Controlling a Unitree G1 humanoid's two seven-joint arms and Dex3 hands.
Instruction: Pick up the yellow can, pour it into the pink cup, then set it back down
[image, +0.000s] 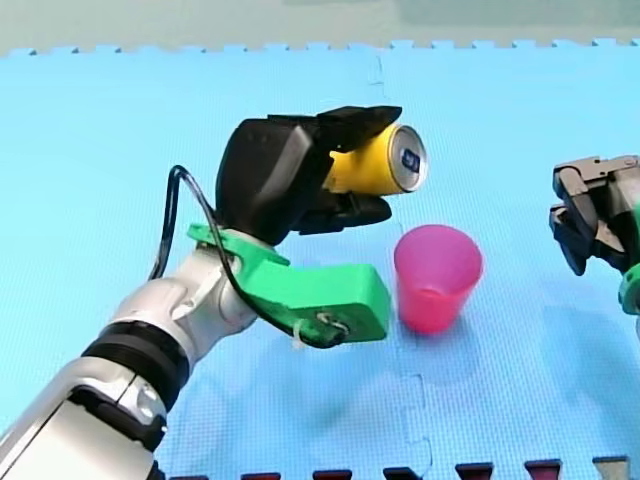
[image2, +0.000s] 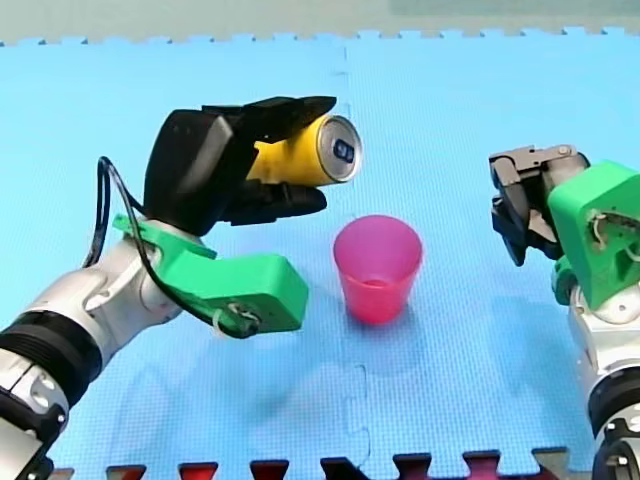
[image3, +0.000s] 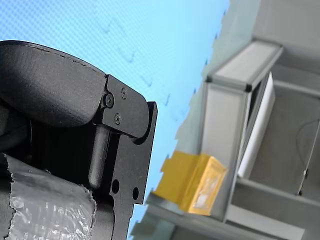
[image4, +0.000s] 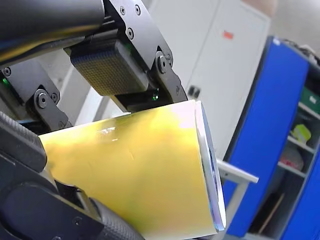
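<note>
Yellow can (image2: 295, 155) lies tipped on its side, clamped in left hand (image2: 215, 165), raised near the upright pink cup (image2: 377, 268) on blue foam mat (image2: 450, 100). Second wrist view adds: ribbed finger pad (image4: 107, 70) on can, blue cabinet (image4: 280, 125) behind. Right hand (image2: 525, 205) well right of cup, holds nothing; curl unclear.

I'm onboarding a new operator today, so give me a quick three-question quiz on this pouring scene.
1. True or false: the left hand holds the yellow can tipped roughly sideways.
2. The pink cup is: A) upright on the mat, B) knocked over, C) in a hand.
3. Fill in: the right hand, by the mat's right side, holds ____.

Key: 1 true; 2 A; 3 nothing.
</note>
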